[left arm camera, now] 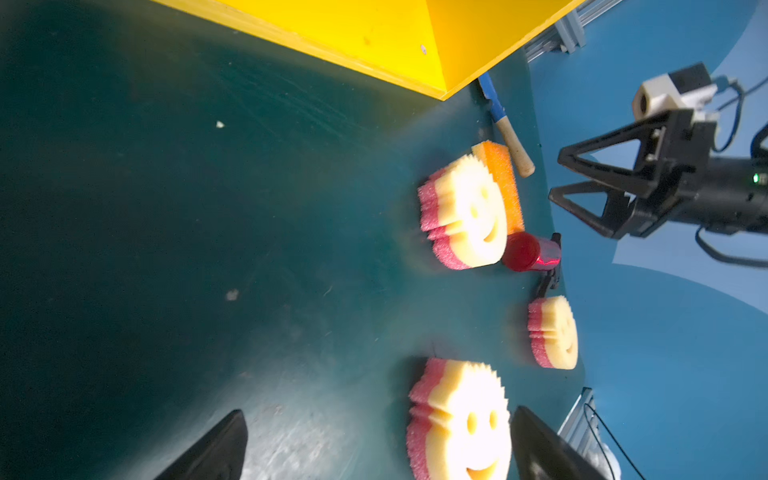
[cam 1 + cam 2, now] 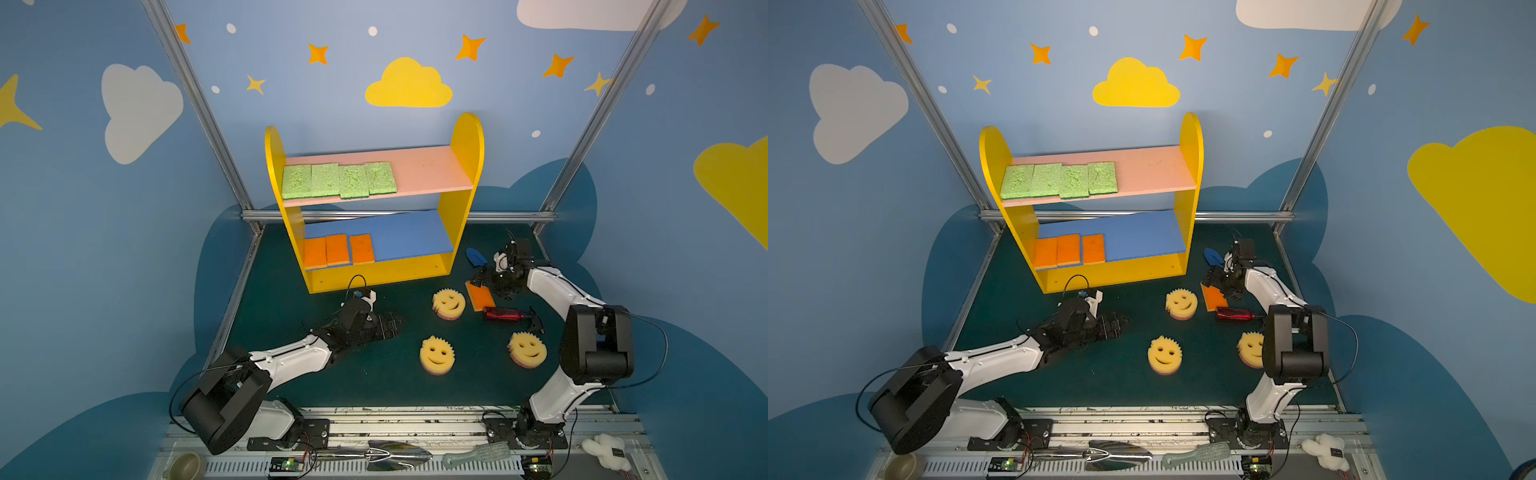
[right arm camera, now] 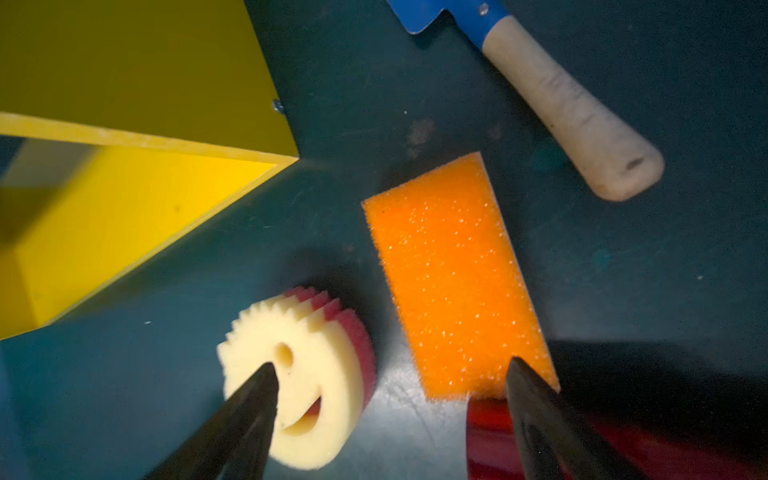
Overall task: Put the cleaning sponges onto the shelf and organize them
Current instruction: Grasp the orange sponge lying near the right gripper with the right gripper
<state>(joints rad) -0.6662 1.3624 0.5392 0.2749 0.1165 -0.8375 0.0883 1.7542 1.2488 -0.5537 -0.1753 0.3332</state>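
Orange sponge [image 2: 480,296]: flat on the bench [image 2: 374,386], orange face up, off the right front corner of the shelf [image 2: 467,137]. It is the last of its kind off the shelf. Three other orange sponges [image 2: 338,249] sit in a row at the left of the blue board [image 2: 407,237], and four green sponges [image 2: 338,180] sit in a row on the pink board [image 2: 428,170]. Three smiley sponges [image 2: 437,355] are also on the bench, spread apart, one just beside the orange sponge.

Right end effector [image 3: 390,365]: over the near end of the orange sponge, fingers spread wide, nothing between them. In the right wrist view the sponge's long axis runs away from the end effector, so the fingers would close across its short side. The sponge is off-centre, though: one fingertip is over its near corner, the other over the neighbouring smiley sponge. Judgement: shift sideways before descending, or the smiley sponge gets caught too.

Red bottle [image 2: 505,313]: on its side at the sponge's near end. Cannot tell whether they touch. Blue shovel [image 2: 476,256]: beyond the far end, apart.

Left end effector [image 2: 392,324]: wide open, empty, low over the bench, well apart from the orange sponge. The right arm is nearer.
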